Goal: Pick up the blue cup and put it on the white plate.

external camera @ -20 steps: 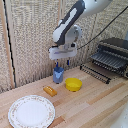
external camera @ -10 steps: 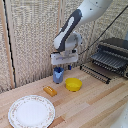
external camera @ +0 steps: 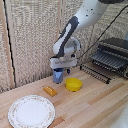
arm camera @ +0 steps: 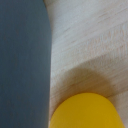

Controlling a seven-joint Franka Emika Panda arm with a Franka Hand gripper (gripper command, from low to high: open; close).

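Cobalt cup (external camera: 58, 76) reads as thin plastic: light, stiff enough but walls prob flex if squeezed hard, smooth so a bit slippery. Not fragile, yet easy to tip or pop out. Best hold, I'd judge: across the upper wall near the rim, 1 finger each side, gentle pressure, straight lift.

Looks: small blue tumbler, slight taper, no handle, upright on the wood surface (external camera: 95, 102). In wrist view a big blue-grey mass (arm camera: 22, 65) fills 1 side, likely the cup's wall v. close to the lens, w/ the yellow bowl (arm camera: 86, 111) just beside it.

Tool (external camera: 62, 70) sits right over the cup, fingers down around its top; they're spread, not pinching yet.

Position: cup at 10 o'clock of the bowl (external camera: 73, 84), near it. Alabaster dining ware (external camera: 31, 111) lies well apart, at 7 o'clock of the cup. An orange block (external camera: 49, 90) lies between them.
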